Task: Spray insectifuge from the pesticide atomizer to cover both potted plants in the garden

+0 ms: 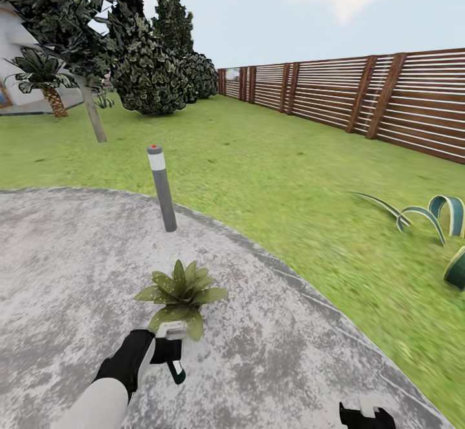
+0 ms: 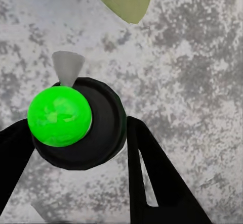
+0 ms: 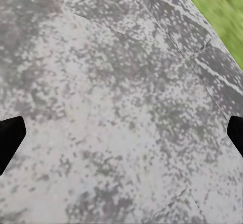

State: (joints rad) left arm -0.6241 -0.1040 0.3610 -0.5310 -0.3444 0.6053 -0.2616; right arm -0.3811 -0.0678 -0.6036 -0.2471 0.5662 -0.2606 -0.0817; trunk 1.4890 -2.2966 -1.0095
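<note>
L gripper (image 1: 169, 350) clenched on pesticide atomizer (image 1: 174, 358), just near side of potted plant (image 1: 183, 294) on stone patio (image 1: 271, 351). R gripper (image 3: 121, 133) spread apart, nothing held. Bollard lamp (image 1: 161, 187) beyond plant; striped agave (image 1: 439, 229) far right, fence (image 1: 361, 96) behind.

From where I stand I count one potted plant (image 1: 181, 292) on the one round stone patio (image 1: 58, 274), and one spray bottle (image 1: 173, 351) just at its six o'clock. One grey bollard lamp (image 1: 161, 187) stands at the plant's twelve o'clock. One striped agave (image 1: 433, 222) lies at three o'clock, one slatted fence (image 1: 361, 96) at one o'clock, one palm (image 1: 42, 80) at ten. Two grippers: left (image 1: 169, 350), right (image 1: 367, 416).
</note>
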